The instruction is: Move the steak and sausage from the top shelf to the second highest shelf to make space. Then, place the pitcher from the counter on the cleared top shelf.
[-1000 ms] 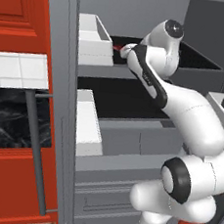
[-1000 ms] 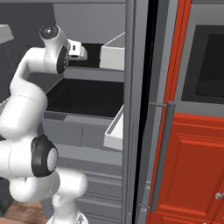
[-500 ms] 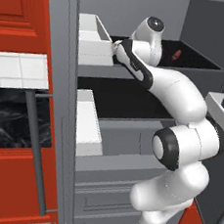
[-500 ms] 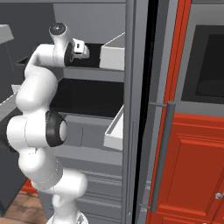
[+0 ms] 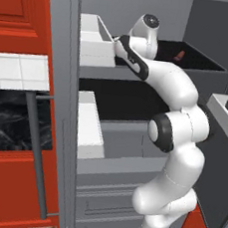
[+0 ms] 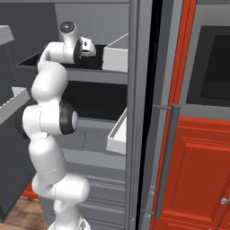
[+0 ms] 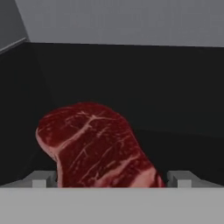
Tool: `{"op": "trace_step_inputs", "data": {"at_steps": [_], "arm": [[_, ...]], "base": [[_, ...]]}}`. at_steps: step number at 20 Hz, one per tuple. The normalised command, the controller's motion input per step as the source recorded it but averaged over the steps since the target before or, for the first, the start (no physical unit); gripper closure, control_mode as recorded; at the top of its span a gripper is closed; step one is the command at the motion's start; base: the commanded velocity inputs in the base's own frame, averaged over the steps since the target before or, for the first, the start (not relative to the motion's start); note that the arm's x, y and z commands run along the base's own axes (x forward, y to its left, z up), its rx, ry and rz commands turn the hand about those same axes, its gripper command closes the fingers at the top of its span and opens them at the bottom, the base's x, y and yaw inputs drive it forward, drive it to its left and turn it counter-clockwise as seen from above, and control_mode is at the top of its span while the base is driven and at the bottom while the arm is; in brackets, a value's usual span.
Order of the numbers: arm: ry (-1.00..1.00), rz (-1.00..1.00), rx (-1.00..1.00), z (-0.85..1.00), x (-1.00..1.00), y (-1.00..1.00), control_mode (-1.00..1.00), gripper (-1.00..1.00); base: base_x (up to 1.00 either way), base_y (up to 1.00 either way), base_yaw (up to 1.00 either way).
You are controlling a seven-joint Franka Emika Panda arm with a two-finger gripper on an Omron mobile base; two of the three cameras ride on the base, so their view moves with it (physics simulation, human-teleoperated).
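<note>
The steak (image 7: 98,146) lies flat on the black top shelf (image 5: 202,63), and everything here is placed from it. Nearest to the hand camera, the pincer (image 7: 111,179) stands with its jaws spread wide, one grey tip on either side of the steak's near edge, the meat between them but not yet pinched. Whether the tips touch the meat cannot be told. Beyond the steak the shelf runs dark and bare to the grey back wall. In the left base view the sausage (image 5: 178,55) lies further along the same shelf, well apart from the steak on the far side of the arm. Below the steak sits the second highest shelf (image 5: 122,102), its black surface free.

The step in hand looks like the first one: taking hold of the steak. The next move calls for pushing slightly further in around the slab, pressing the jaws together, then lifting and lowering it to the shelf beneath.
</note>
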Motion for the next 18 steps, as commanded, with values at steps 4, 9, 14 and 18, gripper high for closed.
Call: {"op": "trace_step_inputs", "data": {"at_steps": [4,9,14,18], "arm": [[0.01,0.00,0.00,-0.32,0.28,0.09,-1.00,1.00],[-0.07,0.09,0.00,-0.39,-0.18,0.00,-1.00,1.00],[-0.19,0.03,0.00,-0.16,-0.99,-0.10,-1.00,1.00],[-0.01,0.00,0.00,0.05,-1.00,-0.17,-1.00,1.00]], "base": [[0.00,0.00,0.00],[0.00,0.00,0.00],[0.00,0.00,0.00],[0.00,0.00,0.00]]}}
